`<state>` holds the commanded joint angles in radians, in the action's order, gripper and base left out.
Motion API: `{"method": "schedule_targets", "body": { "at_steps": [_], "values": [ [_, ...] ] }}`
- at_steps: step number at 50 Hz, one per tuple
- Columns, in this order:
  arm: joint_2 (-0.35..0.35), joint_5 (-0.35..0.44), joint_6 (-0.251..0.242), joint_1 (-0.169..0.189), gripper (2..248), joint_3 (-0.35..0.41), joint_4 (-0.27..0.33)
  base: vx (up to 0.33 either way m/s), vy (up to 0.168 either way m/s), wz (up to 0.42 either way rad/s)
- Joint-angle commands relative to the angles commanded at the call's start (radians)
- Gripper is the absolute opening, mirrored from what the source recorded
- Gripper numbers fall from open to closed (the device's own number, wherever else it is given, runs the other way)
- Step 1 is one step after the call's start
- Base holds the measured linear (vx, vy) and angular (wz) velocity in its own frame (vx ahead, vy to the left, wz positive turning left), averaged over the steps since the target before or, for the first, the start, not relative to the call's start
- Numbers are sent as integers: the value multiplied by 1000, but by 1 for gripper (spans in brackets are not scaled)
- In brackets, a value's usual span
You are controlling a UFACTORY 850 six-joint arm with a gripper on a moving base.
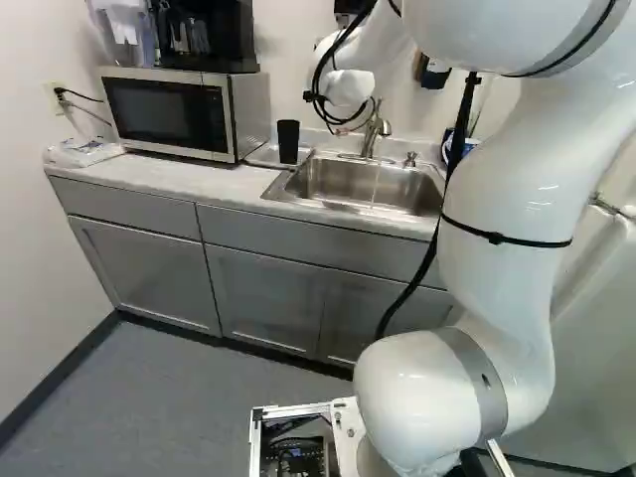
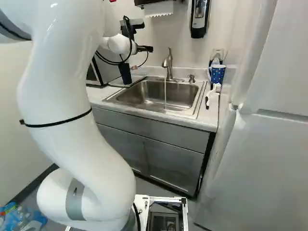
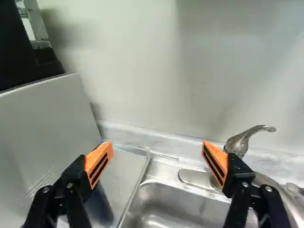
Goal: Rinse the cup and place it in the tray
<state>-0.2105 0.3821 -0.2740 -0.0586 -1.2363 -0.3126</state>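
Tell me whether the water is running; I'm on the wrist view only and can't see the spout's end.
Observer: Yes, the right base view shows a thin stream falling from the faucet into the sink.
Operator: A finger covers part of the black cup. Upright?
Observer: Yes, in the left base view the black cup stands upright on the tray.
Operator: Anything across the sink from it?
Observer: A blue cup with white dots, in the right base view.
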Motion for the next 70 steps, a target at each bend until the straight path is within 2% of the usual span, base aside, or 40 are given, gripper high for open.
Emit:
{"method": "schedule_targets", "body": {
  "at_steps": [32,54,70],
  "values": [
    [-1,0,0,80,247,-9,0,0,0,0],
    [6,-4,0,87,247,-45,0,0,0,0],
    [-10,-71,0,89,247,-96,0,0,0,0]
  ]
}}
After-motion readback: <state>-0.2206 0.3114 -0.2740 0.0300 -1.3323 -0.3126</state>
